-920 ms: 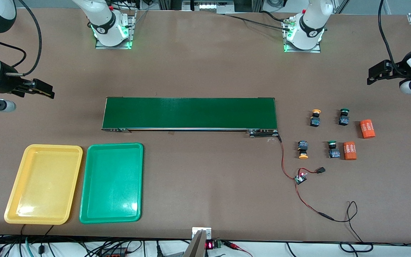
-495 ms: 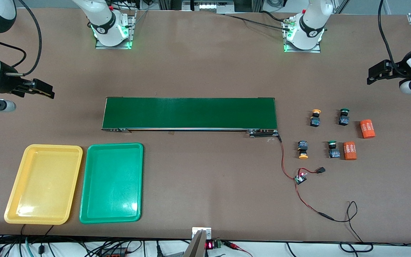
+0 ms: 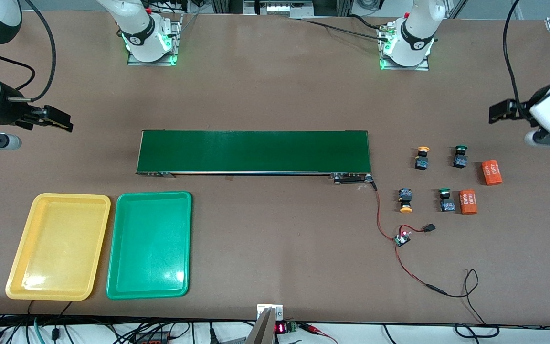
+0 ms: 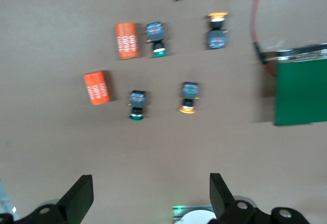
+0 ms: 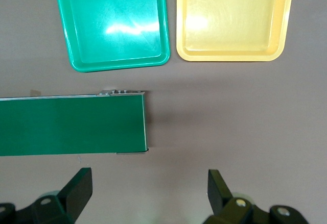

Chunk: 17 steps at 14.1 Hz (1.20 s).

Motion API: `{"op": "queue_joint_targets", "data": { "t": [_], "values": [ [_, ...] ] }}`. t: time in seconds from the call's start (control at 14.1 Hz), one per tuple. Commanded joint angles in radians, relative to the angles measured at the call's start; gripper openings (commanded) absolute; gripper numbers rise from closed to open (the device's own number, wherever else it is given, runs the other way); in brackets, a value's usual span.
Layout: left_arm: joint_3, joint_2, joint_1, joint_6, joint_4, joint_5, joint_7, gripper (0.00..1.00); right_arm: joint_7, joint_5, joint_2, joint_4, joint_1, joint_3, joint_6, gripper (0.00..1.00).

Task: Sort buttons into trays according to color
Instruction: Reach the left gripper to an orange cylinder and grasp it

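The 4 buttons lie on the bare table near the left arm's end, between the conveyor belt [image 3: 253,151] and 2 orange cylinders. The 2 farther from the front camera are a yellow-capped button [image 3: 422,158] and a green-capped button [image 3: 460,156], the green one toward the left arm's edge of the table; the nearer pair is another yellow-capped button [image 3: 405,200] and another green-capped button [image 3: 446,200], set the same way. One orange cylinder [image 3: 491,172] lies just beside the farther green button, the other orange cylinder [image 3: 468,202] just beside the nearer green one. None of the buttons touch each other. The yellow tray [image 3: 58,246] and the green tray [image 3: 150,244] sit side by side near the table's front edge toward the right arm's end, the yellow one closer to the corner; both hold nothing. A red-and-black wire [image 3: 401,236] with a small lit board runs from the belt's end toward the front edge. The left gripper [image 3: 500,111] hangs in the air over the table's edge at the left arm's end, jaws wide apart, holding nothing; its wrist view shows all 4 buttons below. The right gripper [image 3: 55,119] hangs over the table at the right arm's end, jaws also apart and bare, with the trays and the belt's end in its wrist view.
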Motion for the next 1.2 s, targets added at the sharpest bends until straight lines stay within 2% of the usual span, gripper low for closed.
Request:
{"op": "queue_joint_targets", "data": {
  "t": [0.0, 0.5, 0.64, 0.92, 1.13],
  "values": [
    [-0.001, 0.088, 0.026, 0.076, 0.015, 0.037, 0.013, 1.0, 0.001, -0.003, 0.019, 0.024, -0.002, 0.003, -0.01, 1.0],
    [-0.001, 0.313, 0.106, 0.406, -0.004, 0.022, 0.129, 1.0, -0.013, -0.003, 0.082, 0.021, -0.002, 0.005, -0.018, 1.0],
    [-0.002, 0.352, 0.126, 0.561, -0.072, 0.018, 0.131, 1.0, -0.043, -0.005, 0.085, 0.021, 0.0, 0.003, -0.018, 1.0],
    [-0.001, 0.369, 0.131, 0.812, -0.223, -0.001, 0.131, 1.0, -0.045, -0.007, 0.087, 0.02, 0.0, 0.005, -0.02, 1.0],
    [0.011, 0.404, 0.134, 0.939, -0.251, 0.001, 0.158, 0.99, -0.031, -0.007, 0.076, -0.016, 0.017, 0.005, -0.03, 1.0]
  ]
}}
